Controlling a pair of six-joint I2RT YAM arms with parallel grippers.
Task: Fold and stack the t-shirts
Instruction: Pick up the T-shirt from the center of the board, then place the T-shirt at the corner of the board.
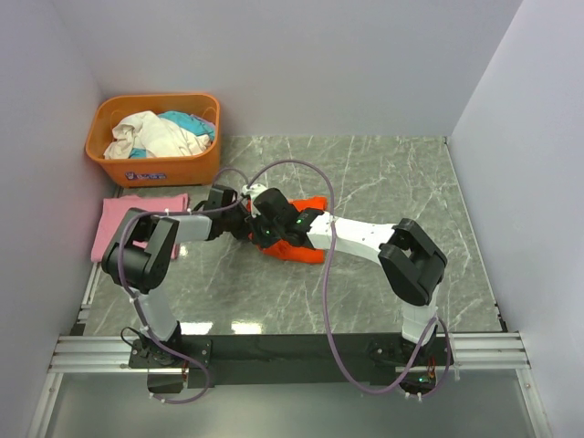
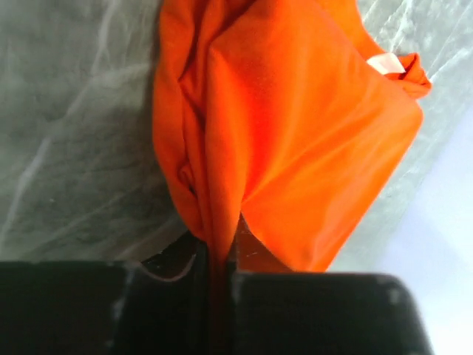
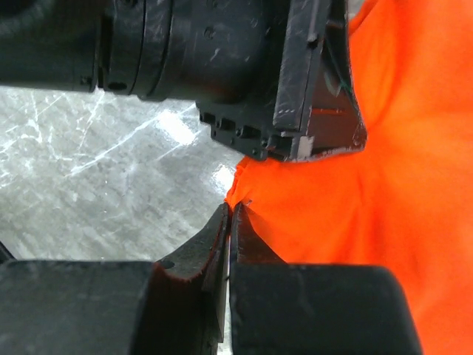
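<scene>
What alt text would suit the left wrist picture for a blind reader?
A bunched orange-red t-shirt, one fold pinched by the black left gripper at the bottom, spreads over a grey marbled table. A white label shows upper right.

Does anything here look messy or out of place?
The orange shirt is crumpled in a bunch, not flat; both the left gripper and right gripper pinch it. The pink shirt lies flat at the left edge of the table. Nothing looks spilled or damaged.

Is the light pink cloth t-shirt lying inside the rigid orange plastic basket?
No, the pink t-shirt lies on the table outside the basket.
</scene>
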